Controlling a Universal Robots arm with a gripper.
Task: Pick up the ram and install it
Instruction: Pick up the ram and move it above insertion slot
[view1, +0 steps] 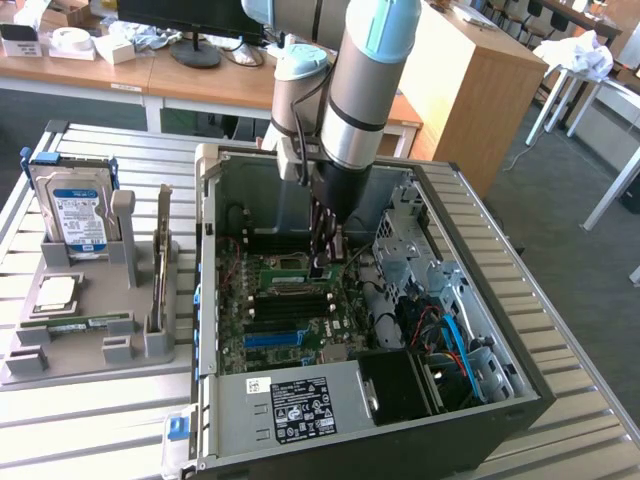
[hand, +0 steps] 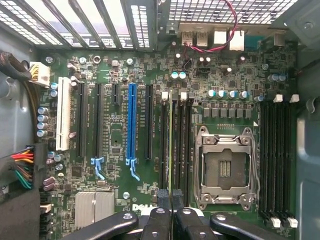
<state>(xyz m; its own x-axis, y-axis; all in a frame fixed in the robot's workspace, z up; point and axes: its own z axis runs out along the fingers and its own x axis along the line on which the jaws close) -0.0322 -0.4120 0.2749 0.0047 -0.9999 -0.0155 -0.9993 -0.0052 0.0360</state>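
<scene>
As the pincer (hand: 171, 199) grips its top edge, the ram (hand: 171, 140) stands upright directly beneath.

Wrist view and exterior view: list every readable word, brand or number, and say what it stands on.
"DELL": white print on the motherboard, wrist view.
Small white markings along the motherboard's slots: too small to read.
Blue-and-white label on the hard drive, exterior view: too small to read.
Black label on the metal box at the case's near edge: blurred, unreadable.
White sticker beside it: unreadable.
</scene>
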